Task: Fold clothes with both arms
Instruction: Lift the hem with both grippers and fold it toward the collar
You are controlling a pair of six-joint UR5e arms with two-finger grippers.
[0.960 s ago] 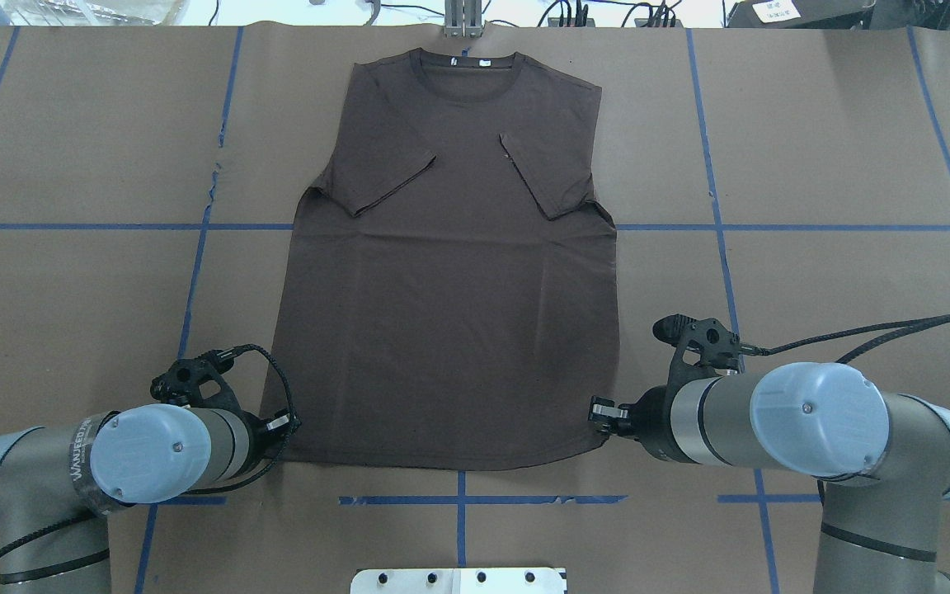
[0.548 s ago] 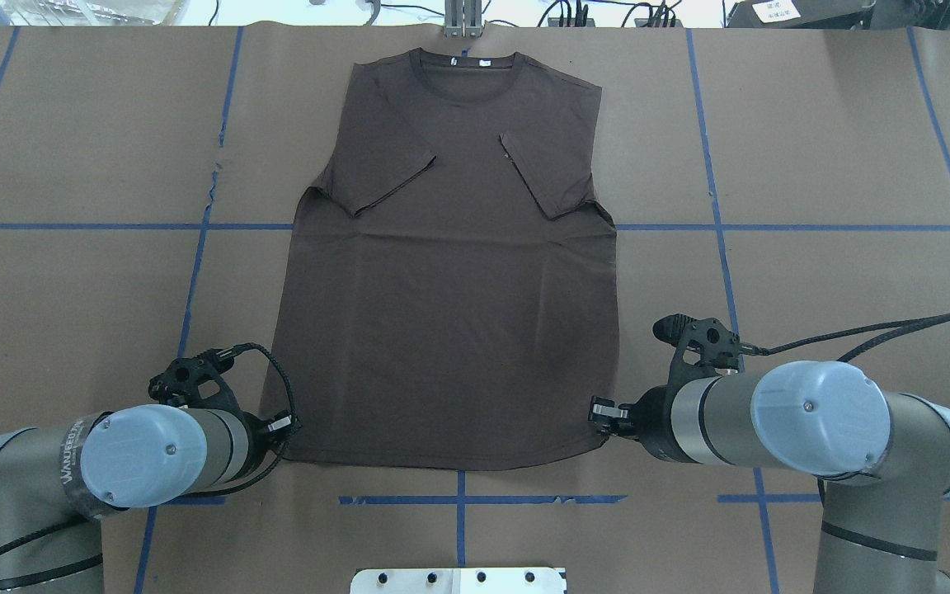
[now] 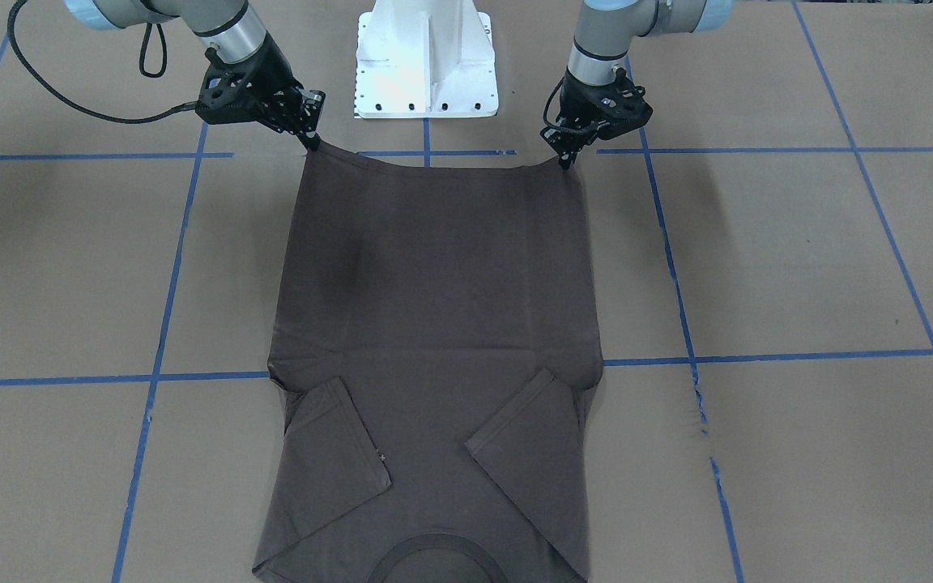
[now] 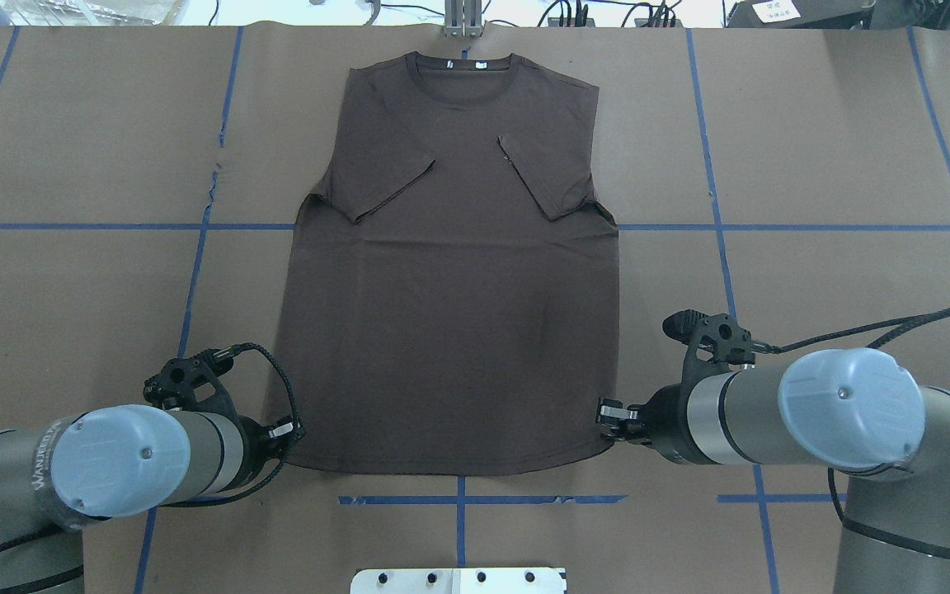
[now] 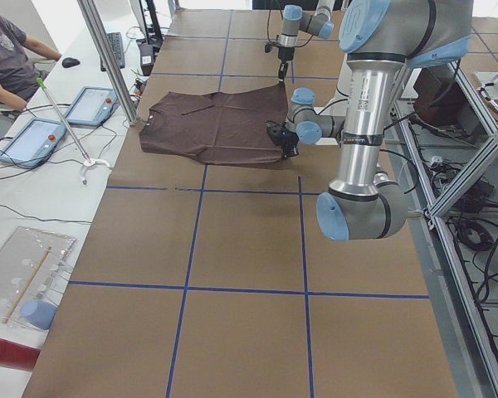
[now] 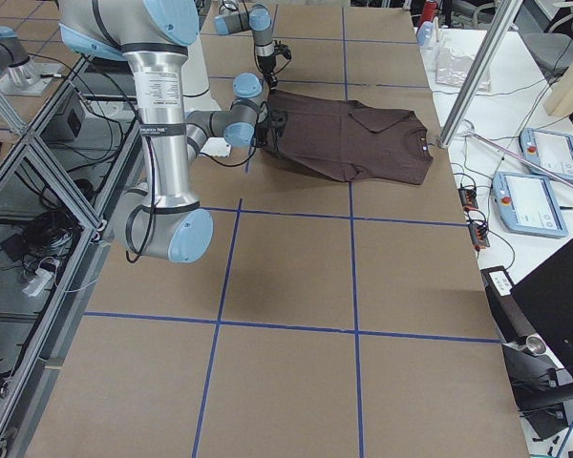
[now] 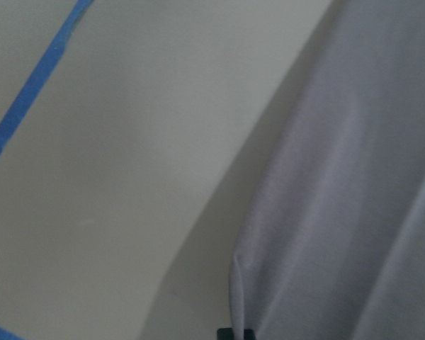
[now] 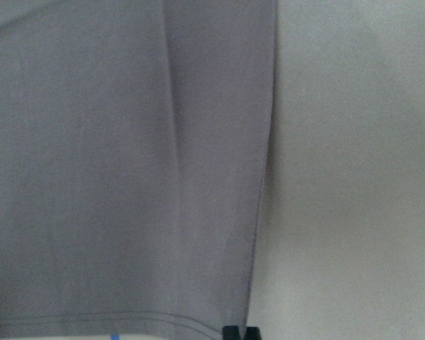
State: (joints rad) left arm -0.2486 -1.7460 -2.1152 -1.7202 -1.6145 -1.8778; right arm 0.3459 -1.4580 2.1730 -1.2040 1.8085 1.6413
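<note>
The dark brown T-shirt [image 4: 450, 330] lies spread on the brown table, collar at the far edge and both short sleeves folded inward over the chest. My left gripper [image 4: 287, 435] is shut on the near-left hem corner. My right gripper [image 4: 604, 417] is shut on the near-right hem corner. In the front-facing view the hem of the T-shirt [image 3: 434, 267] hangs taut, slightly raised, between the left gripper [image 3: 567, 159] and the right gripper [image 3: 312, 144]. Each wrist view shows fabric [image 7: 340, 212] [image 8: 127, 177] running down to the fingertips at the bottom edge.
Blue tape lines grid the paper-covered table [image 4: 813, 165]. The white base pedestal [image 4: 458, 580] stands just behind the hem. Beyond the collar is a side bench with tablets [image 5: 33, 141], a metal post [image 5: 108, 58] and a seated person [image 5: 8, 54].
Both arms have risen slightly. The hem is pulled a little nearer and tauter, and the collar has crept a touch toward me.
</note>
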